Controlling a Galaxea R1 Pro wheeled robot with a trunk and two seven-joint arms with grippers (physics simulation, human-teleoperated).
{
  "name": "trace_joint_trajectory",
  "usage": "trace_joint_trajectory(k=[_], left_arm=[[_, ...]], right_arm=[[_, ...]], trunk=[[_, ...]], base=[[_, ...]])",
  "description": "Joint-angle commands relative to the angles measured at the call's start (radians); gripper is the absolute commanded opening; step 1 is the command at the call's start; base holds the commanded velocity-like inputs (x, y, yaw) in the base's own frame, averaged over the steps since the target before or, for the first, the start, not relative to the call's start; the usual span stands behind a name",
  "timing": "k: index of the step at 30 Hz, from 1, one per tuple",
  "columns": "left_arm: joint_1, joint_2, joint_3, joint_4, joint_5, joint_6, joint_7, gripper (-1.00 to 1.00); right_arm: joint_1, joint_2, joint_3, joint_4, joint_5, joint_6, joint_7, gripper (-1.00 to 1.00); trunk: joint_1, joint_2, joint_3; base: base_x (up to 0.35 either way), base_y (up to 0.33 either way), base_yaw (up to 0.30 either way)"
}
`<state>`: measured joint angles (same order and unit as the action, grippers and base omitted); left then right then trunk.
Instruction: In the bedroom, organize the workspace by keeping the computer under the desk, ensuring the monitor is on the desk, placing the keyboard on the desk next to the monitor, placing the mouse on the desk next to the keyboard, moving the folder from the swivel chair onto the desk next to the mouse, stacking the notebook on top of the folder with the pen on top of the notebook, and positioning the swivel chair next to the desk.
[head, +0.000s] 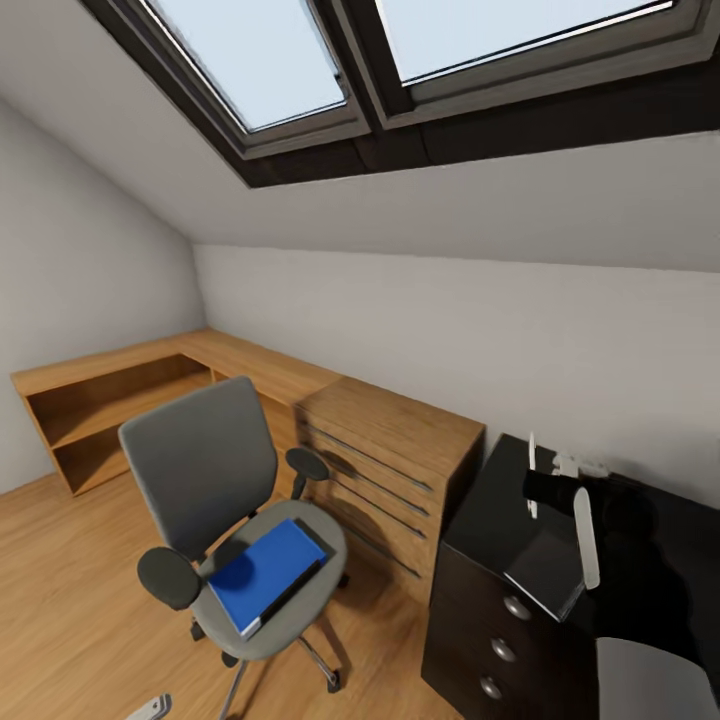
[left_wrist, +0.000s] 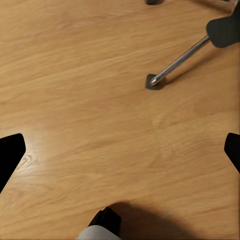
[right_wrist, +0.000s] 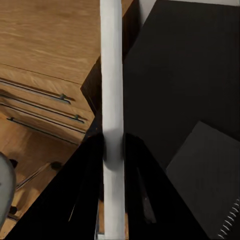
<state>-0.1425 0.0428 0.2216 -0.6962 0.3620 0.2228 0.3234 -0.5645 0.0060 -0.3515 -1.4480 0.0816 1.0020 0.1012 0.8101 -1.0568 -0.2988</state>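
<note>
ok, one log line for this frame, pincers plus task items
right pincer: shut on pen | left pincer: open above floor | folder: on swivel chair | notebook: on desk

I see folder (head: 268, 575) lying on chair (head: 215, 480) seat, left of dresser (head: 385, 470). Desk (head: 500, 520) sits right of dresser, notebook (head: 548, 572) on its top.

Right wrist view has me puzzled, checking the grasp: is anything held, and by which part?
The right gripper holds the pen, pinched nearer one end; most of it sticks out ahead.
</note>
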Motion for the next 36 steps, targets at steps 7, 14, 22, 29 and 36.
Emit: trace_joint_trajectory(k=[7, 14, 22, 29, 36], left_arm=[[0.000, 0.000, 0.000, -0.003, 0.009, 0.000, 0.005, 1.00], [0.000, 0.001, 0.000, -0.003, 0.009, -0.064, 0.003, 1.00], [0.000, 0.002, 0.002, -0.003, 0.009, -0.089, 0.003, 1.00], [0.000, 0.002, 0.003, -0.003, 0.009, -0.091, 0.003, 1.00], [0.000, 0.015, 0.003, -0.002, 0.009, -0.092, 0.004, 1.00]], right_arm=[[0.000, 0.006, 0.012, 0.083, 0.005, -0.037, 0.014, -1.00], [-0.001, 0.008, 0.071, 0.150, 0.004, -0.099, 0.014, -1.00], [-0.001, 0.008, 0.088, 0.164, 0.006, -0.111, 0.014, -1.00], [0.000, 0.007, 0.089, 0.181, 0.007, -0.137, 0.013, -1.00], [-0.001, 0.003, 0.091, 0.297, 0.008, -0.244, -0.048, -1.00]], trunk=[[0.000, -0.001, -0.001], [0.000, -0.001, -0.001], [0.000, -0.001, -0.001], [0.000, -0.001, -0.001], [0.000, -0.001, -0.001]], base=[[0.000, 0.000, -0.055], [0.057, 0.037, -0.007], [0.216, 0.166, -0.001], [0.066, 0.053, 0.000], [0.100, 0.004, 0.000]])
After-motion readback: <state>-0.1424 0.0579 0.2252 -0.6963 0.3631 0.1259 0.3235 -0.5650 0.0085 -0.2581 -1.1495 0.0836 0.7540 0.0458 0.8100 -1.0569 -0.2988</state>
